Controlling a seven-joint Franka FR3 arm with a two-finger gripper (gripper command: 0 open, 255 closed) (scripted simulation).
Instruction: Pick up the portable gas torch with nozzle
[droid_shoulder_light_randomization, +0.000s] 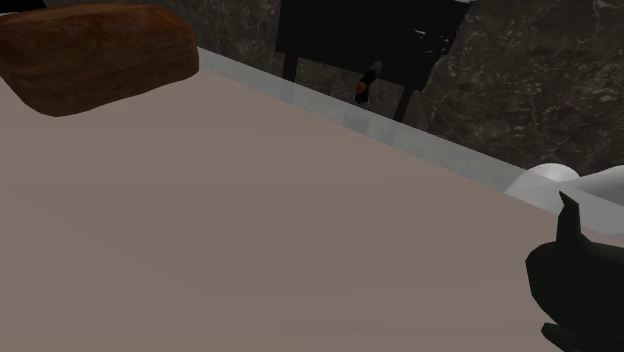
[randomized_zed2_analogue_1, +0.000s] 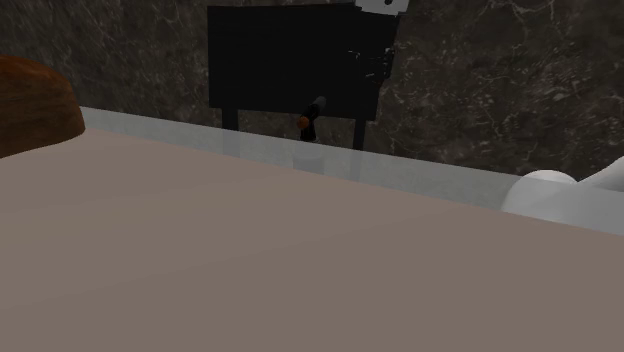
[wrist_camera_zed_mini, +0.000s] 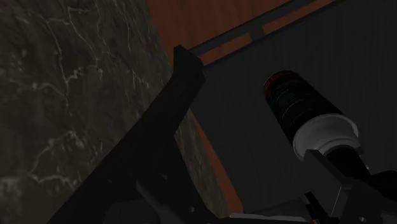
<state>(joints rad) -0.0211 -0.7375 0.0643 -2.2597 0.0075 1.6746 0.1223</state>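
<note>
Nearest: counter (droid_shoulder_light_randomization: 250, 240), flat, matte taupe, no visible grain. A dark green rounded lump with a pointed, upright stem sits at the shoulder view's lower right. Just past it a white, smooth, rounded arm link (droid_shoulder_light_randomization: 545, 185) shows at the counter's far edge. A brown rounded lump (droid_shoulder_light_randomization: 90, 55) with a dull woody sheen lies at the shoulder view's upper left. The counter's far edge is a pale, glossy strip. Beyond that strip is the gas torch (droid_shoulder_light_randomization: 366, 82): small, tilted, a dark cylinder with an orange spot low down. It stands in front of a flat black panel (droid_shoulder_light_randomization: 350, 35) on thin legs, and I can't tell what, if anything, it rests on. The wrist view puts the gas torch close beside the pincer (wrist_camera_zed_mini: 254, 146). There it shows a dark ribbed canister with a reddish band at its far end, then a white collar and a black head. Pincer state: cannot tell whether released or clenched. Farthest back is the stone wall (droid_shoulder_light_randomization: 520, 80), dark with pale veining.
</note>
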